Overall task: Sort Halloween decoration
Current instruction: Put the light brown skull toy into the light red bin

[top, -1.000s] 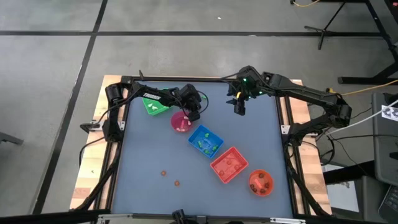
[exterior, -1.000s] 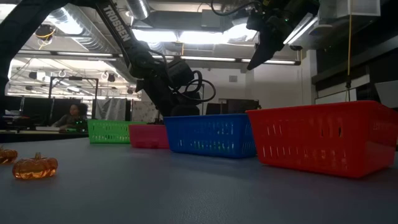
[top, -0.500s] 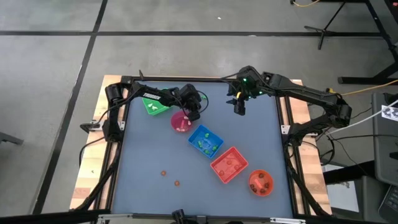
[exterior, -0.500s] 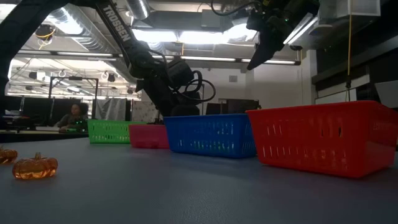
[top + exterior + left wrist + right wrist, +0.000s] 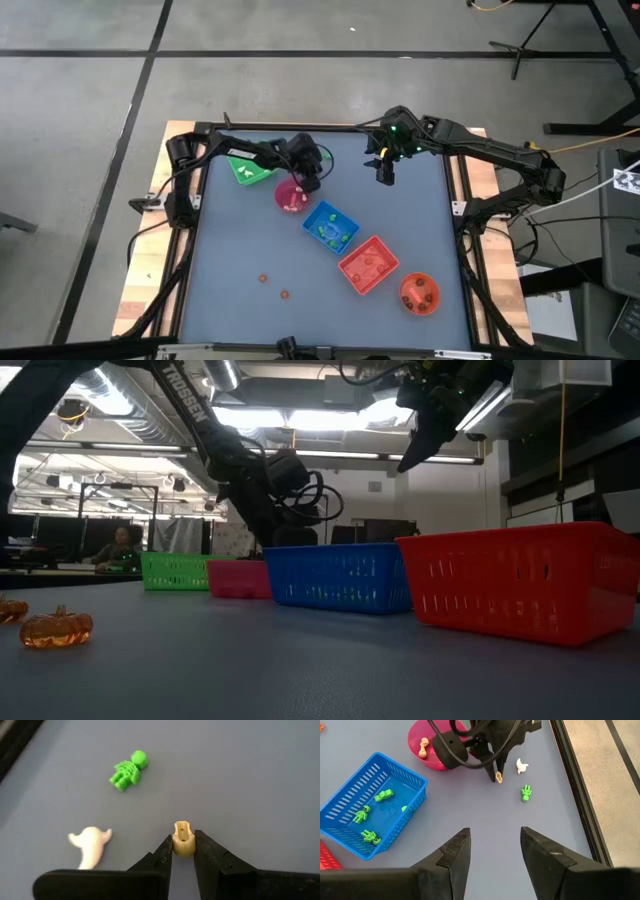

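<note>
A: Holding a small tan figure (image 5: 183, 840) pinched between the left gripper (image 5: 183, 851) fingertips, long axis upright, lifted just above the table beside the pink bowl (image 5: 427, 747).

B: Nearby count?

A: One green skeleton (image 5: 127, 770), one white ghost (image 5: 92, 843). Right gripper (image 5: 495, 851) hovers spread, empty, farther off.

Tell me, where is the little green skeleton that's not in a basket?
In the right wrist view, the green skeleton lies on the table, beside the white ghost, near the pink bowl.
</note>
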{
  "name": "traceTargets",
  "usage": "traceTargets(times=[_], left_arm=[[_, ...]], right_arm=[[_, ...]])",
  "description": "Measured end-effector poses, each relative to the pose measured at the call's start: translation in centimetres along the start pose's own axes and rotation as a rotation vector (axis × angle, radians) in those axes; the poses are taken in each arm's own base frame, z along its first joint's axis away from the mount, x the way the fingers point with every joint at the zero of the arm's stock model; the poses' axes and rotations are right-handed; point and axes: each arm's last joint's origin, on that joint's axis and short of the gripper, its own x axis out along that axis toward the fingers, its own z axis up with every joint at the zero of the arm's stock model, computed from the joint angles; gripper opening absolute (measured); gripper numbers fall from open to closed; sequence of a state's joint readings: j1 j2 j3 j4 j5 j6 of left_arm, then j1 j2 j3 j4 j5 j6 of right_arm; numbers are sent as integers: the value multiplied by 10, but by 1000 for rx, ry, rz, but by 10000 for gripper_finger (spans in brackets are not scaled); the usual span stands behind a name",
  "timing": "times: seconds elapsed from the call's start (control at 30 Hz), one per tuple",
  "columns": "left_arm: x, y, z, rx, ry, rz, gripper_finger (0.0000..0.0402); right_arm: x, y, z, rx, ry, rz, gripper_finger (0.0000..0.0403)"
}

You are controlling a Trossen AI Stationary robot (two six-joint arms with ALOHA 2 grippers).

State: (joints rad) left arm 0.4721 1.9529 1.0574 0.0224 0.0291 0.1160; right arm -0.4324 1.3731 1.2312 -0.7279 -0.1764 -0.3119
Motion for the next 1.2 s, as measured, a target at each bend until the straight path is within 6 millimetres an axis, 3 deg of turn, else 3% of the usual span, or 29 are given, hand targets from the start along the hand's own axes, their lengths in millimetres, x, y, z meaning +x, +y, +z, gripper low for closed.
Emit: traceTargets(times=[0.37,0.8,0.97,1.2], left_arm=[[-47,-4,19,5,-22,-14,40],[-119,-43,19,18,90,-99,40],[-133,-61,14,8,138,-132,41],[-130,-82,7,42,208,-165,41]], right_arm=[[0,0,0,0,1,1,170],[0,0,0,0,0,0,170],[0,0,0,0,0,0,170],[0,0,0,0,0,0,170]])
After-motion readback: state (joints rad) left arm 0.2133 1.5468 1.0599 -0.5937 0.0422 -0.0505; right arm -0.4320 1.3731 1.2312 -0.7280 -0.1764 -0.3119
